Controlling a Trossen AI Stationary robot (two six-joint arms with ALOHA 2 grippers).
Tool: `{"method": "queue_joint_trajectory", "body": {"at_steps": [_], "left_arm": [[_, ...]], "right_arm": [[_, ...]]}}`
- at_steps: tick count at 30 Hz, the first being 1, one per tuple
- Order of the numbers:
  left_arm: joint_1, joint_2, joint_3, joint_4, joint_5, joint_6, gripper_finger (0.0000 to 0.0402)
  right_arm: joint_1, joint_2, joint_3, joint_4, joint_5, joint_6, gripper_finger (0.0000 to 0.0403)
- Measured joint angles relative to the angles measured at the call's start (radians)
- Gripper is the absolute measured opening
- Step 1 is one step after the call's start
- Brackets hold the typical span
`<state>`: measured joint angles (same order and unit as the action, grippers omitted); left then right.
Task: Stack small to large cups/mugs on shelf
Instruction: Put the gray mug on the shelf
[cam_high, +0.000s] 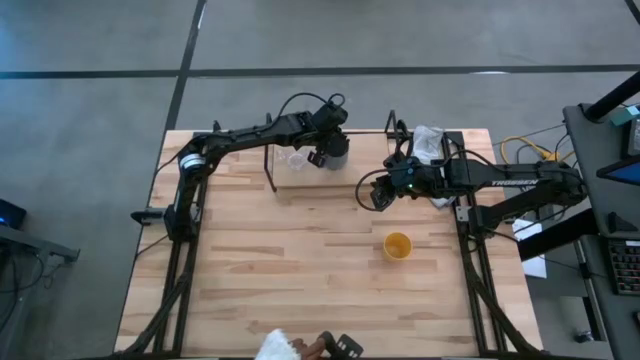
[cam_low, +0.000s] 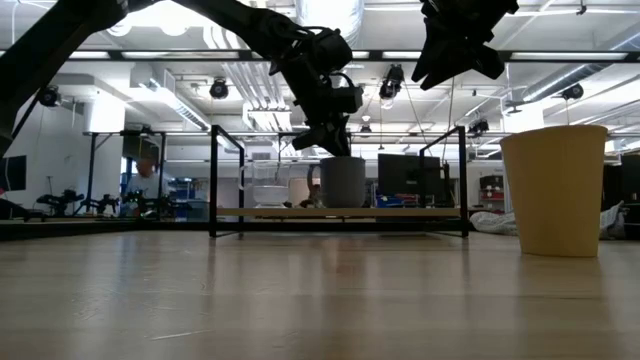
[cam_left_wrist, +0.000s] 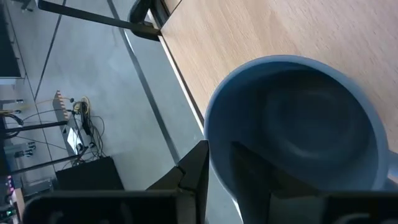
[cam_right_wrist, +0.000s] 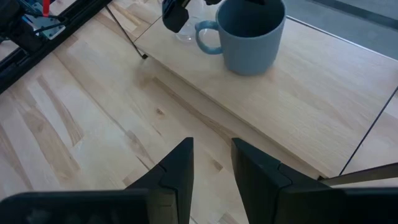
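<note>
The left gripper (cam_low: 322, 128) hangs over the grey-blue mug (cam_low: 343, 182) on the shelf (cam_low: 340, 212), the yellow cup (cam_low: 555, 190) standing nearer.

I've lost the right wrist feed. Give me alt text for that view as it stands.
A grey-blue ceramic mug with a handle stands upright on the low light-wood shelf board, with the left gripper at its rim. In the foreground, the right gripper hovers over the bare wooden tabletop, fingers slightly apart and holding nothing.

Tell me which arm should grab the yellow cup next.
Right, probably. The yellow cup stands on the table on the right side, close below the right gripper, which hovers open and empty. The left gripper is busy at the grey-blue mug on the shelf.
</note>
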<state>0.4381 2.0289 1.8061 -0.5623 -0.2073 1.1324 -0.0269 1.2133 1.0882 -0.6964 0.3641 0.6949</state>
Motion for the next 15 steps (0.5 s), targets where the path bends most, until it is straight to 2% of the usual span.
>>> {"method": "queue_joint_trajectory", "body": {"at_steps": [6,12,15], "left_arm": [[0.000,0.000,-0.003,0.003,0.000,-0.001,0.0050],[-0.030,-0.002,0.015,-0.028,-0.011,-0.079,0.0050],[-0.055,-0.006,0.044,-0.068,-0.049,-0.081,0.0050]], "right_arm": [[0.000,0.000,0.000,0.000,0.000,-0.001,0.0102],[0.000,0.000,0.000,0.000,0.000,-0.014,0.0102],[0.000,0.000,0.000,-0.001,0.001,-0.015,0.0102]]}}
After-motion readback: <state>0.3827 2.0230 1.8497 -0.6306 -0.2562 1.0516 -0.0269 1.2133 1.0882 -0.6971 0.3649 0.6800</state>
